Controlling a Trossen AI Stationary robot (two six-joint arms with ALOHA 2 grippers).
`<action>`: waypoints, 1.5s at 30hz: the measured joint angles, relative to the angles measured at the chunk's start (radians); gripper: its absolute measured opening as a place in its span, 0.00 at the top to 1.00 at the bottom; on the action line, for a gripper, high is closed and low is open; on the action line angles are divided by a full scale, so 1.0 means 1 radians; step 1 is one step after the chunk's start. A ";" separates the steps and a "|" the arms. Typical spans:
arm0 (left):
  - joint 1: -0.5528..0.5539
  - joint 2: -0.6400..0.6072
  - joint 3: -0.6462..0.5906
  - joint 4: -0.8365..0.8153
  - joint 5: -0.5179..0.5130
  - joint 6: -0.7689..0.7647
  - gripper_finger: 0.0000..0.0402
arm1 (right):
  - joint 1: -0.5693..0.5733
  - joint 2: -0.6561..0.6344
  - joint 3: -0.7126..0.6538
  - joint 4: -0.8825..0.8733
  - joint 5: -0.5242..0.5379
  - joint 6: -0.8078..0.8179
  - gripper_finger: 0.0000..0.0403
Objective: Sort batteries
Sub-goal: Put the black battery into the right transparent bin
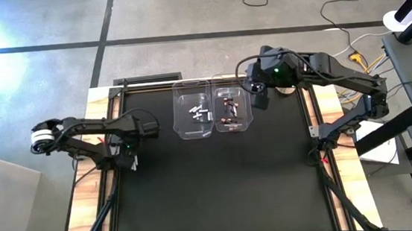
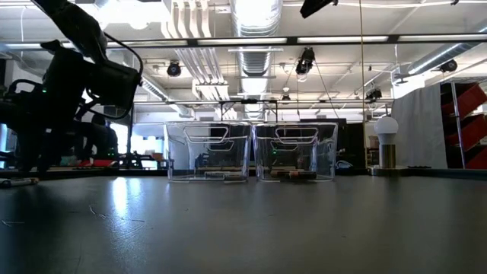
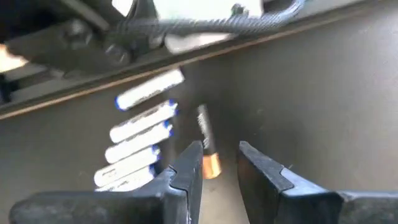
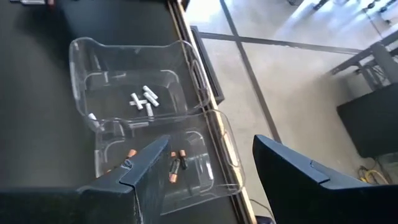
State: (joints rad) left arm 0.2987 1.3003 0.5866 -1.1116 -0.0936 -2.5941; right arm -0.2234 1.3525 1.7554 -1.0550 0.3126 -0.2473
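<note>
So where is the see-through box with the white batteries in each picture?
High view: the clear bin with white batteries sits top middle, left of its twin.
Low view: it is the left box of the two at centre.
Left wrist view: not in it.
Right wrist view: it is the upper box.
Shared landmark: the neighbouring bin of dark batteries, touching it.

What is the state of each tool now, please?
Left tool: open, empty, poised over a dark battery with an orange end at the table's left edge.
Right tool: open, empty, above the clear bins.
</note>
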 joint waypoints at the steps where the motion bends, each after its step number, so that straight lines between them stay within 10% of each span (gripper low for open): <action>1: 0.007 0.000 0.002 -0.006 -0.013 0.004 0.81 | 0.000 0.000 0.000 0.000 -0.006 0.001 0.46; 45: 0.027 0.161 -0.022 0.064 -0.021 0.179 0.81 | 0.000 -0.016 0.000 -0.153 -0.037 0.093 0.46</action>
State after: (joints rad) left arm 0.3256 1.4612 0.5648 -1.0472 -0.1149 -2.4148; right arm -0.2234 1.3360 1.7552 -1.2083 0.2760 -0.1543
